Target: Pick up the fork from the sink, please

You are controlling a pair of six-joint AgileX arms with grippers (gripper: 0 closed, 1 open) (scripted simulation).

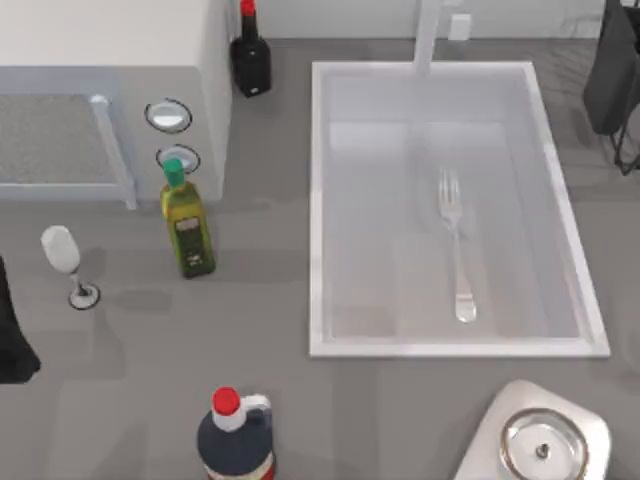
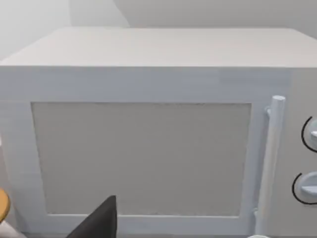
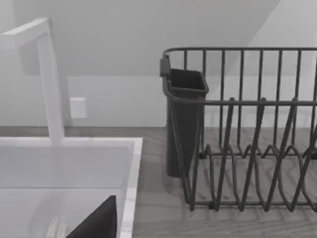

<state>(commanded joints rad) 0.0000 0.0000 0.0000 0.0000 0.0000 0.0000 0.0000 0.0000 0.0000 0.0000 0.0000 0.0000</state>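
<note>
The fork [image 1: 455,243] lies flat on the floor of the sink [image 1: 325,210], right of the basin's middle, tines toward the faucet [image 1: 430,35] at the far rim and rounded handle end toward the near rim. Nothing touches it.

The left arm [image 1: 12,330] shows as a dark shape at the table's left edge, near a wine glass [image 1: 65,262]. Its wrist camera faces a white microwave [image 2: 148,124] — door, upright handle and two knobs — with a dark gripper part [image 2: 96,223] at the frame's lower edge; whether those fingers are spread or closed cannot be told.

The right wrist camera looks over the sink's corner [image 3: 130,173] toward a dark wire dish rack [image 3: 247,129] with a cutlery cup, standing just beside the sink. A dark gripper part [image 3: 96,223] shows here too (its fingers' state likewise cannot be told).

Left of the sink stand an oil bottle [image 1: 186,222], a dark bottle [image 1: 250,55] and a red-capped bottle [image 1: 235,440] — all upright, well apart from the fork.
</note>
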